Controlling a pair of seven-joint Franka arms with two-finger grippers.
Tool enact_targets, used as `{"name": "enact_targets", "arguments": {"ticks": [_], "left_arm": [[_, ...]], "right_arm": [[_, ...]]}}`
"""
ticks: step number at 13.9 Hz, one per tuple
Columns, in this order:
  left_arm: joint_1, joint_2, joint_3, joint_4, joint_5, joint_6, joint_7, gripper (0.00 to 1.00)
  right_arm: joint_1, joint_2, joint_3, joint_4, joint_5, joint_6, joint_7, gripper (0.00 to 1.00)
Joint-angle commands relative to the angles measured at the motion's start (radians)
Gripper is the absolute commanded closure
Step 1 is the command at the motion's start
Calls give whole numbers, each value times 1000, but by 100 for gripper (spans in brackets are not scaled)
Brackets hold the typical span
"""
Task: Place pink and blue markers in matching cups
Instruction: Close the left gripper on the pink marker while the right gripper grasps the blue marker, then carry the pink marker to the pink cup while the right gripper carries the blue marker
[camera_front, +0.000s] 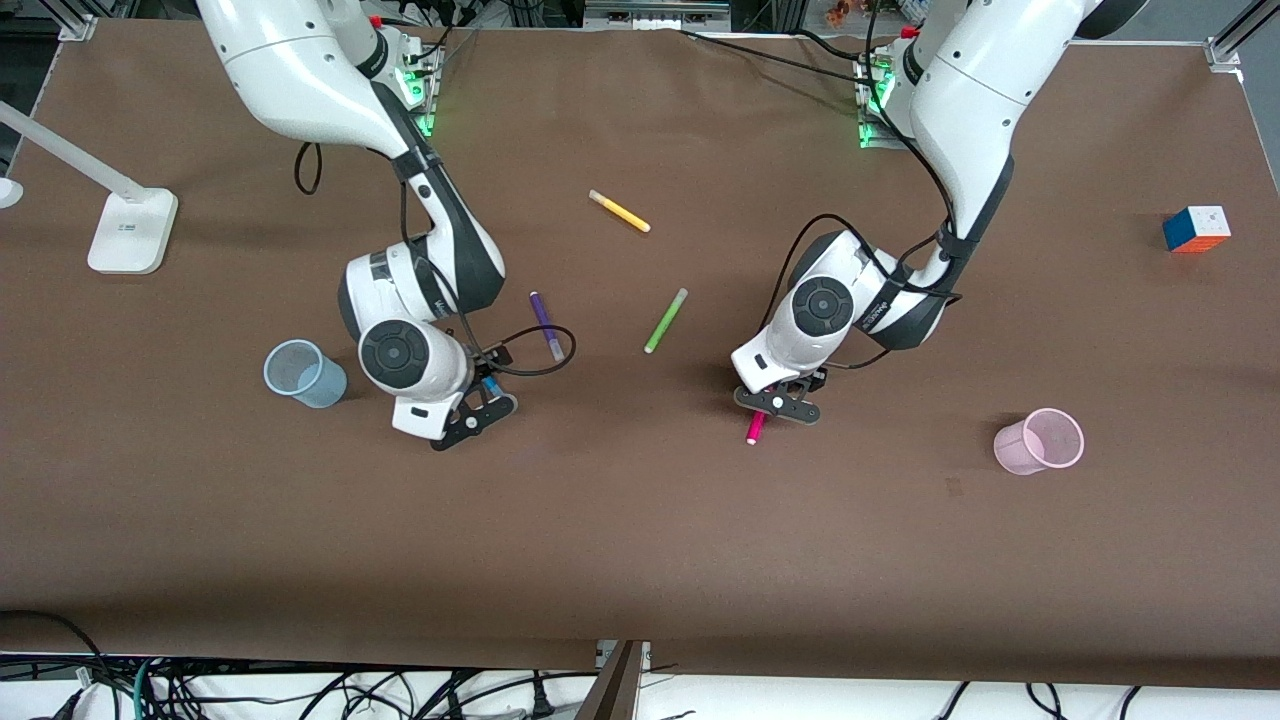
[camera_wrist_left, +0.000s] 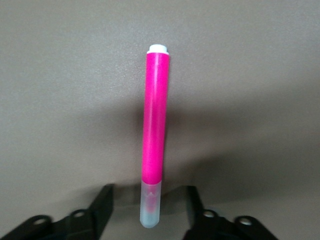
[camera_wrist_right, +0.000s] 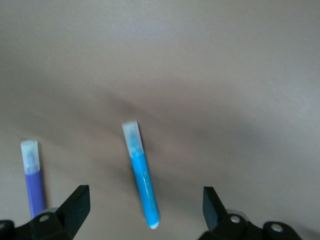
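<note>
Looking down past my left tool (camera_front: 778, 402), I see the pink marker (camera_wrist_left: 154, 135) lying flat on the brown counter (camera_front: 640, 540), a magenta barrel with a paler translucent cap; the cap end sits between my spread fingers (camera_wrist_left: 102, 202), which do not touch it. In the front view this marker (camera_front: 755, 428) pokes out from under the tool, roughly mid-counter.

My right tool (camera_front: 480, 405) is open too, well above the blue marker (camera_wrist_right: 141, 175), a bright blue barrel with a greyish cap, lying loose on the counter below the fingers (camera_wrist_right: 75, 202).

The blue cup (camera_front: 303, 373) stands toward the right arm's end, just beside my right wrist; nothing shows inside it. The pink cup (camera_front: 1041, 441) stands toward the left arm's end, well apart from the pink marker, and looks empty.

A purple marker (camera_front: 546, 325) lies near the blue one. A green marker (camera_front: 666, 320) and a yellow marker (camera_front: 619, 211) lie mid-counter, toward the bases' edge. A colour cube (camera_front: 1196, 229) sits near the left arm's end; a white lamp base (camera_front: 132, 230) at the other.
</note>
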Motion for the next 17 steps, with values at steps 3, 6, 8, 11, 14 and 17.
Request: {"name": "enact_targets", "arguments": {"ticks": [3, 6, 8, 11, 14, 17], "left_arm": [[3, -26, 3, -2, 26, -47, -48, 100], [40, -96, -9, 5, 13, -176, -10, 100], [82, -156, -29, 12, -17, -271, 59, 100], [145, -225, -31, 128, -60, -576, 264, 100], [240, -221, -25, 359, -54, -904, 479, 100], [328, -212, -5, 429, 57, -1011, 699, 100]], "right_arm": [[30, 36, -3, -39, 13, 115, 14, 0], [37, 42, -3, -88, 12, 215, 11, 0], [37, 44, -3, -114, 13, 247, 12, 1], [37, 36, -3, -114, 13, 237, 12, 74], [38, 35, -3, -114, 10, 238, 3, 98], [40, 28, -3, -114, 10, 237, 5, 100]]}}
